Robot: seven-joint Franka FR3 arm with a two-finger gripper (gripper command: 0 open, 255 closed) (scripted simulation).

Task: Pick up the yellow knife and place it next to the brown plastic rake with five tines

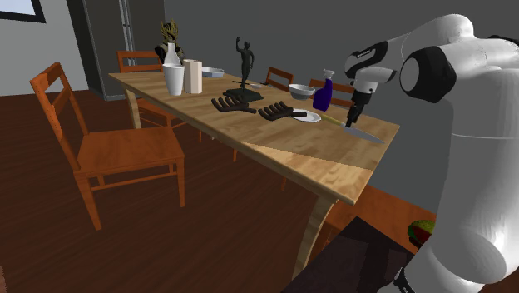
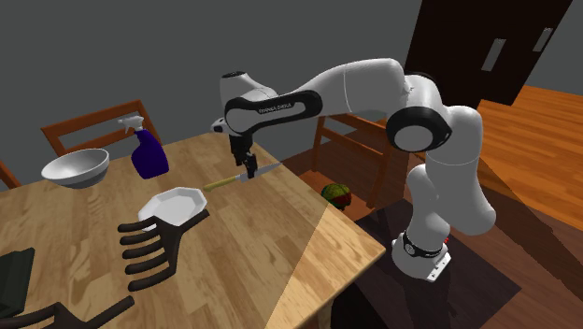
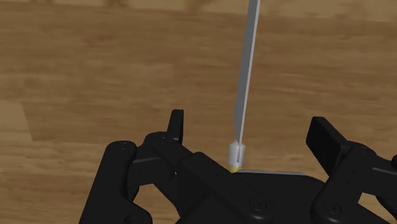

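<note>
Above table (image 1: 324,171) corner | jaws spread wide astride knife (image 3: 245,83), not touching | rake (image 2: 154,245) well apart

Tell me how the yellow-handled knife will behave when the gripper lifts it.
The knife looks thin, straight and rigid, so it should stay stiff and feel light. It lies flat on the table, so it probably won't roll. Its slim, smooth blade could pivot or slip once the open gripper closes.

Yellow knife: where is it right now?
The knife lies on the table in the second exterior view, just right of the white plate, directly under the open end effector, which straddles it without touching.
</note>
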